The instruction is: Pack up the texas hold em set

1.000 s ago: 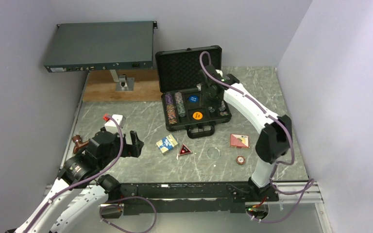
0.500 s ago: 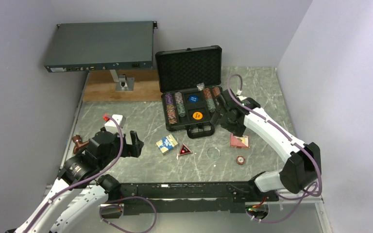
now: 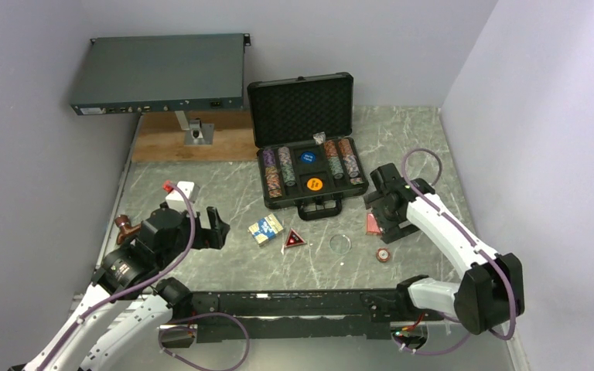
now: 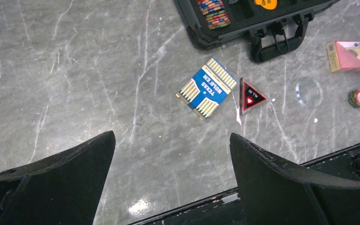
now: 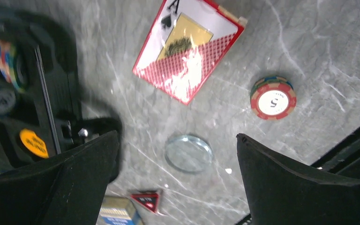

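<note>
A grey marbled desk sits between pale walls, with a large flat grey box raised over a wooden board at the far left. At the far middle the black briefcase lies open, its foam-lined lid upright and its handle facing the arms. Striped chip rows fill the tray's left and right sides, and a blue button and an orange button lie between them. Loose on the desk, just in front of the case, are a blue card deck, a red triangle beside it, a clear disc, a short stack of chips with a red one on top and a red card deck. In the overhead view the right arm partly hides that red deck. The right tool hangs above the desk near the deck, released, its fingers spread wide and holding nothing. The left tool is likewise released and empty. It hovers over the near left of the desk, well apart from the blue deck.
</note>
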Motion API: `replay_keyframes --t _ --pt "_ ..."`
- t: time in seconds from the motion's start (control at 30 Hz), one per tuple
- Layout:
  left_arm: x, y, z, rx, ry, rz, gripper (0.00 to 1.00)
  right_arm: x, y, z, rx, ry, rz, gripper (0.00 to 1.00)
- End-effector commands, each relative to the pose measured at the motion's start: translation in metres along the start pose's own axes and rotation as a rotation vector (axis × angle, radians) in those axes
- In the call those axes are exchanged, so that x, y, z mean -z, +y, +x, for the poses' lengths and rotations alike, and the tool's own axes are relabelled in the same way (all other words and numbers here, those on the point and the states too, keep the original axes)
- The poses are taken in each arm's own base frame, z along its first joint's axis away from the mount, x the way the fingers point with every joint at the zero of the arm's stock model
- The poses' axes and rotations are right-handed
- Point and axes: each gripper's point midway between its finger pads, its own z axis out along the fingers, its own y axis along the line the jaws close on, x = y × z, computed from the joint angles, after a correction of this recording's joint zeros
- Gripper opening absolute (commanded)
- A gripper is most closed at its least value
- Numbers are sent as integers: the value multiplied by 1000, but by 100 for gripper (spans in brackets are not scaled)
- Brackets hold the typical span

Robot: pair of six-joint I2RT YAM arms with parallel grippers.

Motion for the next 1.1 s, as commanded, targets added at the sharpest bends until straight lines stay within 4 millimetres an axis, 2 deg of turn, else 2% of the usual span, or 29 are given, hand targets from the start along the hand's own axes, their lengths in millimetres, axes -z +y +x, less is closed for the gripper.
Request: replay_keyframes --t 0.0,0.13,0.27,0.33,0.43,0.53,0.63,0.73,0.8,0.87,1.03,1.07 --pt "12 -18 -38 132 -103 49 100 -17 5 -21 -157 -24 8 100" --pt "31 -22 -69 350 -168 30 100 -39 -2 -28 -195 -7 68 100" --pt "45 -27 -92 538 -221 40 100 -57 3 -31 -232 20 80 100" --pt "48 -24 -93 684 -222 10 100 -63 4 -32 -237 25 110 100" --pt "48 -29 -99 718 -238 42 100 -74 6 -31 -246 52 132 100" --pt "49 -23 -96 837 -223 -7 100 -83 7 -30 -255 58 147 100" --pt "49 -21 -97 835 -221 -25 100 -91 6 -32 -252 56 168 100" --pt "46 -12 -87 823 -204 -89 100 -96 9 -38 -243 47 176 98" --pt "45 -7 -83 814 -202 -112 100 -96 11 -42 -232 36 184 90" --pt "48 -7 -86 809 -220 -97 100 -94 14 -46 -223 25 185 77" --pt "58 -18 -114 852 -334 28 100 -90 15 -48 -204 27 190 43" --pt "60 -18 -118 867 -353 36 100 -89 16 -49 -201 25 187 40"
